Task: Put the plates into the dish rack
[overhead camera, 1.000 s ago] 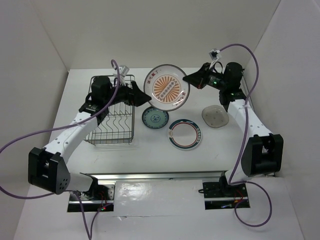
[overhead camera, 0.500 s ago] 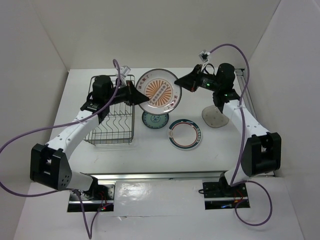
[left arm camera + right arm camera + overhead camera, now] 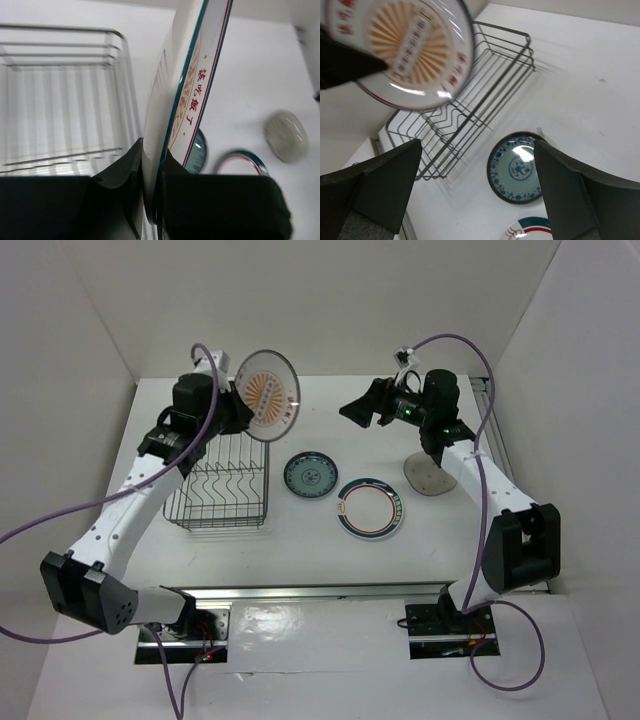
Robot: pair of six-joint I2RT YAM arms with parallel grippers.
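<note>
Currently the left jaws are clamping the sunburst plate (image 3: 268, 395) by its rim, holding it near upright over the dish rack (image 3: 222, 485), so it is risking pivoting loose or clipping a tine; the right jaws are hanging apart, empty.

Our left gripper (image 3: 241, 406), held high, pinches the sunburst plate (image 3: 269, 394) by its rim; our right gripper (image 3: 353, 410) hangs spread, empty.

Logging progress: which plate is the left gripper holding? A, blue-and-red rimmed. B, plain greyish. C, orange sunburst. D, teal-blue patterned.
C: the left gripper clamps the rim of the orange sunburst plate, held up on edge near the dish rack.
</note>
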